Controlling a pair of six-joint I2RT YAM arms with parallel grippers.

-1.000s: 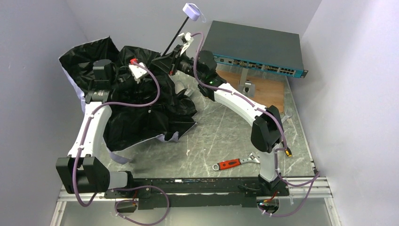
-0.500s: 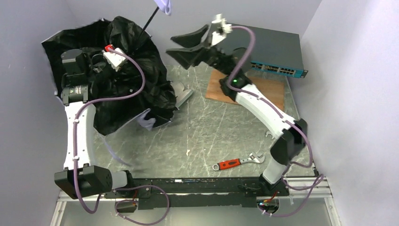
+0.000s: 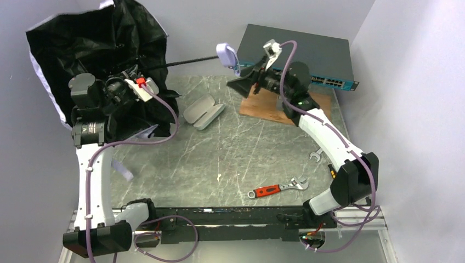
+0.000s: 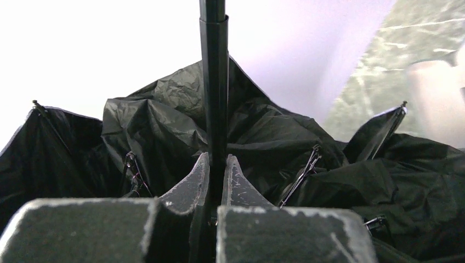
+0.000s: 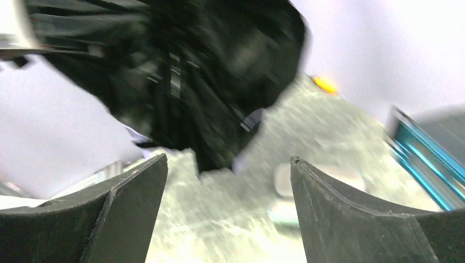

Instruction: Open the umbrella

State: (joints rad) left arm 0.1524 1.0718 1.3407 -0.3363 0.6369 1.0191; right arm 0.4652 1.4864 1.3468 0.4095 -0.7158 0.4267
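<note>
- The compact umbrella of crinkly black fabric [image 3: 93, 49] is held up off the table, to the left of and beyond the pale oval clamshell case [image 3: 204, 111]. A lavender-white edge shows along its left rim.
- Its thin black shaft [image 3: 186, 61] runs roughly level past the far side of the case. It ends in the rounded lavender handle [image 3: 226, 53], which is beyond the case and slightly to its right.
- Only the left wrist view shows the grip. The left gripper [image 4: 215, 164] has its scuffed dark fingers [image 4: 192, 183] pinching the shaft from both sides, with thin metal ribs and matte folds behind.
- In the top view that gripper is half buried in fabric left of the case, and its jaws cannot be read there.
- The right gripper [image 3: 241, 81] hangs beyond and to the right of the case, just beside the handle. Whether they touch cannot be told.
- The blurred right wrist view shows its wedge-shaped fingers [image 5: 131, 208] spread wide with nothing between them, and the case as a pale smear beyond.
- The top view shows three other things on the grey veined table [image 3: 247, 148]:
  - the flat dark grey network switch [image 3: 299, 52] and the brown wooden board [image 3: 263, 104], both right of the case;
  - the red-handled adjustable wrench [image 3: 276, 189], nearer than the case and to its right.
</note>
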